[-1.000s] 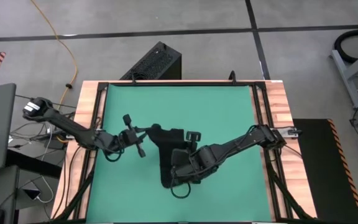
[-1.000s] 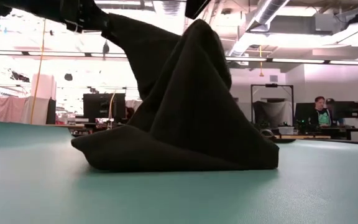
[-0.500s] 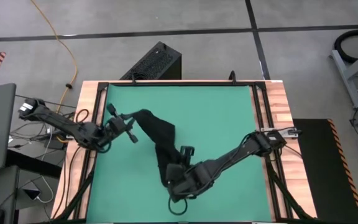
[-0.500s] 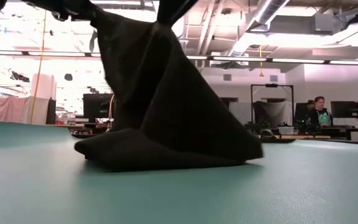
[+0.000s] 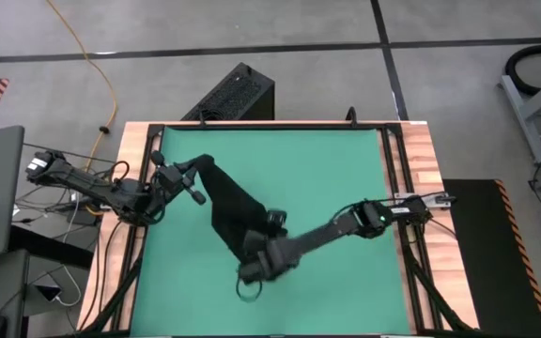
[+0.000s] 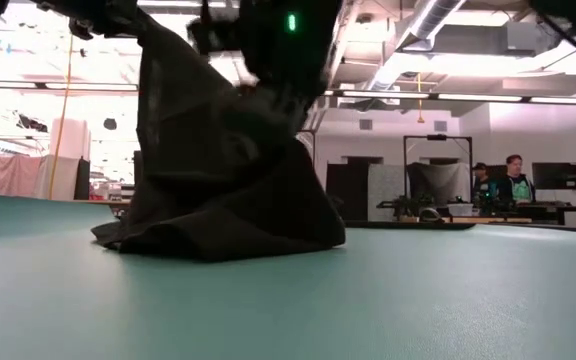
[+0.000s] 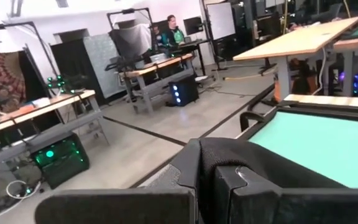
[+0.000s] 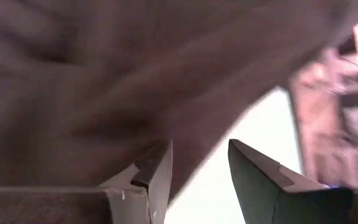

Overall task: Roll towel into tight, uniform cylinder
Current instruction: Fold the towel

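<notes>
No roll has been formed: the plain black soft cloth towel (image 5: 231,211) hangs in a loose, crumpled drape, its lower folds bunched on the green mat (image 5: 336,169) left of centre. Judging from this, all the rolling is left to do.

The left gripper (image 5: 188,172) is lifted near the mat's far left corner, its 2 fingers pinched tight on one towel corner, arm stretched in from the left edge.

The right gripper (image 5: 272,222) reaches from the right, low over the towel's near end; its fingers (image 8: 157,171) stand apart beside the cloth, with no grip visible.
</notes>
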Available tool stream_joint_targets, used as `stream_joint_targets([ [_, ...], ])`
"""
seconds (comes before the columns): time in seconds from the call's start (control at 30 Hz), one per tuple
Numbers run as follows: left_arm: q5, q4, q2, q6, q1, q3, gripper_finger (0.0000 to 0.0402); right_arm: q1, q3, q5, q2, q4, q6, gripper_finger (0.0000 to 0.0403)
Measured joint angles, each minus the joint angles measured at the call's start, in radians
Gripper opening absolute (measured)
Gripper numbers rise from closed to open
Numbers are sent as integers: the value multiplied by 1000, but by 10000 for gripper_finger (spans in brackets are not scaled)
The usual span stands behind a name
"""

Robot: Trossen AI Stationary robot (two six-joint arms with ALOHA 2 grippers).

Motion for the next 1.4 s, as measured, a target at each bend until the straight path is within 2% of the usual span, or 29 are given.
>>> stream_joint_targets([
  [0.23, -47, -53, 0, -3, -29, 0, 0, -131, 0, 189, -41, -141, 13, 179],
  [0.4, -88, -93, 0, -23, -29, 0, 0, -195, 0, 222, -128, -126, -69, 179],
  [0.53, -115, -148, 0, -55, -28, 0, 0, -156, 1, 82, -193, 9, -167, 179],
  [0.7, -117, -192, 0, -72, -26, 0, 0, -47, 2, -278, -184, 354, -488, 179],
  [0.77, -117, -201, 1, -73, -26, 0, 0, -16, 2, -364, -142, 475, -597, 179],
  [0.9, -117, -205, 0, -74, -26, 0, 0, 1, 2, -378, -44, 596, -783, 179],
  [1.03, -116, -213, 0, -73, -26, 0, 0, -14, 0, -409, 36, 684, -880, 179],
  [1.2, -116, -233, 0, -77, -26, 0, 0, -40, 0, -434, 77, 712, -915, 179],
  [1.4, -114, -242, 0, -89, -26, 0, 0, -65, 1, -536, 80, 723, -887, 179],
])
